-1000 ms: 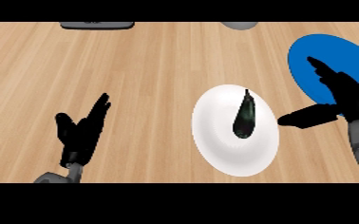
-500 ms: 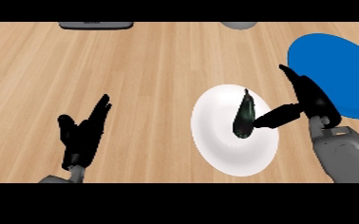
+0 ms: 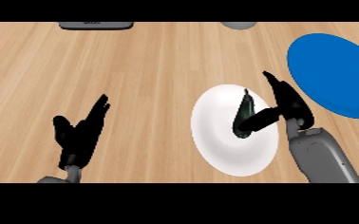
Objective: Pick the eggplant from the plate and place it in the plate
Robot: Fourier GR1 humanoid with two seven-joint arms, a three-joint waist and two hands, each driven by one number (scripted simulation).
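Observation:
A dark eggplant (image 3: 246, 110) lies lengthwise on the white plate (image 3: 214, 134) right of centre. My right hand (image 3: 289, 105) stands at the eggplant's right side, open. Its fingers point up and away along the plate's right rim. The thumb reaches left and touches the eggplant's lower end. A blue plate (image 3: 328, 73) lies at the right edge, just beyond that hand. My left hand (image 3: 80, 135) rests open at the lower left, fingers up, far from both plates.
A dark grey flat object (image 3: 96, 24) lies at the counter's far edge on the left, and a grey rounded object (image 3: 238, 25) sits at the far edge near the middle. Bare wooden counter (image 3: 147, 71) spreads between my hands.
My right hand has moved left from over the blue plate to the white plate, and its thumb now touches the eggplant. The left hand has stayed where it was.

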